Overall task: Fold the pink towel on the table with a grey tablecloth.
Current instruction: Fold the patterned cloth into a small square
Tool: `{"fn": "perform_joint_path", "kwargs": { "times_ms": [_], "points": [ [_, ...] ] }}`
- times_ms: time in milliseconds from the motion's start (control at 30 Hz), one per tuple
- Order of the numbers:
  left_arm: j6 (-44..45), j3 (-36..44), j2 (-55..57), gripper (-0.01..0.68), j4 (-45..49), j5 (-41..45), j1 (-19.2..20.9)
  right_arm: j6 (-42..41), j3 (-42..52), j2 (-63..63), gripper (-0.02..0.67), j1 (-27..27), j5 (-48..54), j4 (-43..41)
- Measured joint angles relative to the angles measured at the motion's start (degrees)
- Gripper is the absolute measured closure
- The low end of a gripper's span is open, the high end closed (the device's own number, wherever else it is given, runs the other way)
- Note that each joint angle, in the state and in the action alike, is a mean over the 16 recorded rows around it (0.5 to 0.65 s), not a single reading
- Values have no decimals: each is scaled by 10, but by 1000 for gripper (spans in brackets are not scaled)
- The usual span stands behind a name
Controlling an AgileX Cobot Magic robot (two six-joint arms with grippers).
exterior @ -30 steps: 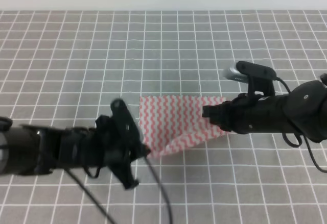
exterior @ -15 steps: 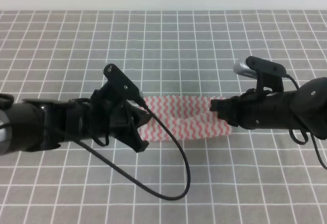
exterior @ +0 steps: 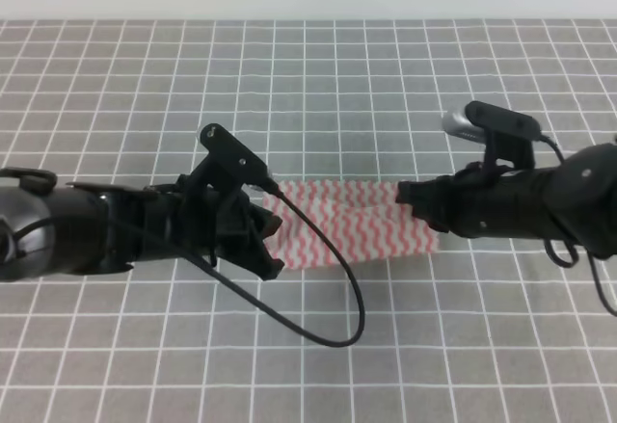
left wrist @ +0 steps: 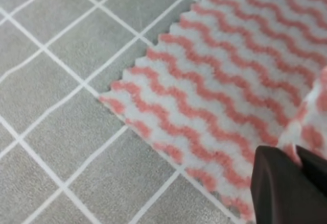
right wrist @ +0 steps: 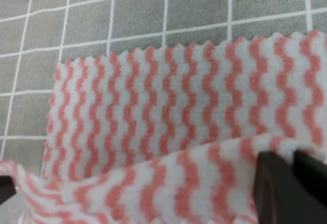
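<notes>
Grey gridded tablecloth (exterior: 386, 95) covers table; pink towel (exterior: 357, 225) lies on it.

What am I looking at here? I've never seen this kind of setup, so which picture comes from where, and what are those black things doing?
These are two black robot arms working over a table with a grey tablecloth printed with white grid lines. The wide picture is taken from above and in front. The other two come from small cameras mounted near each arm's wrist, looking down past its tool.

Between the arms lies the pink towel, striped in wavy pink and white. The left tool pinches one end of it and the right tool pinches the other. In the right wrist picture, the pinched edge is lifted and brought over the flat part of the towel, so the cloth is partly folded.
</notes>
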Motion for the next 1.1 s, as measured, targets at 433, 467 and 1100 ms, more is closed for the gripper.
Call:
{"fn": "perform_joint_path", "kwargs": {
  "times_ms": [433,467,1100],
  "points": [
    [-21,-28,33,674,0,-16,0,0,-40,49,661,-21,27,0],
    [-21,-30,36,674,0,-17,0,0,-43,53,661,-23,29,-1],
    [-21,-57,62,674,0,-57,0,0,-88,97,662,-34,51,-5]
  ]
}}
